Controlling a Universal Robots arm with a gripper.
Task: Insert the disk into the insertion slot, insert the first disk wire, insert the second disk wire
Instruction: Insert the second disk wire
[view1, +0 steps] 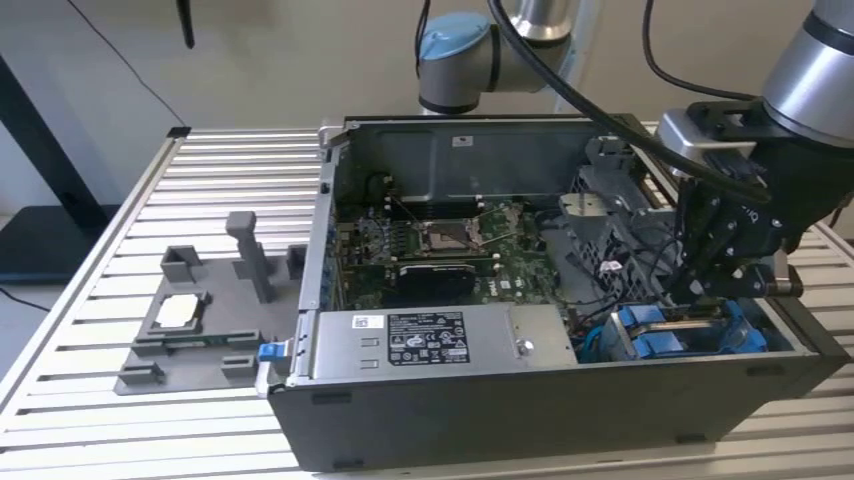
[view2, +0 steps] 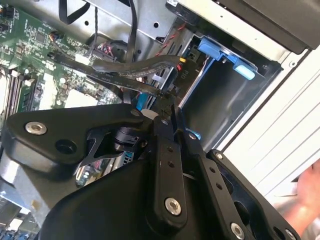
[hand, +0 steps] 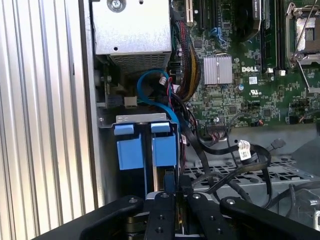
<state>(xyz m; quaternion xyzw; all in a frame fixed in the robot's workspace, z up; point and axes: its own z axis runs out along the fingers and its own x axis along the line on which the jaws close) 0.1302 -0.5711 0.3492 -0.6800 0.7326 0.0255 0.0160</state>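
Note:
The disk's blue carrier (view1: 654, 332) sits in the insertion slot (view1: 747, 345) at the case's corner on the exterior view's right. Its blue end tabs (hand: 164, 147) show at the bay's mouth, and the grey bay wall (view2: 220, 100) runs beneath the same tabs (view2: 220, 50). My gripper (view1: 714, 290) reaches down into the case right beside the carrier. In both wrist views the fingers (hand: 165, 212) stand pressed together. A blue disk wire (hand: 160, 100) curves down from behind the power supply to the fingertips (view2: 165, 122). Black wires (view2: 135, 65) cross just past the tips.
The silver power-supply box (view1: 427, 338) fills the case's front left, with the green motherboard (view1: 441, 240) behind it. Cable bundles (hand: 225, 150) lie beside the bay. A grey fixture (view1: 200, 320) holding a small silver part stands on the slatted table (view1: 80, 300) outside the case.

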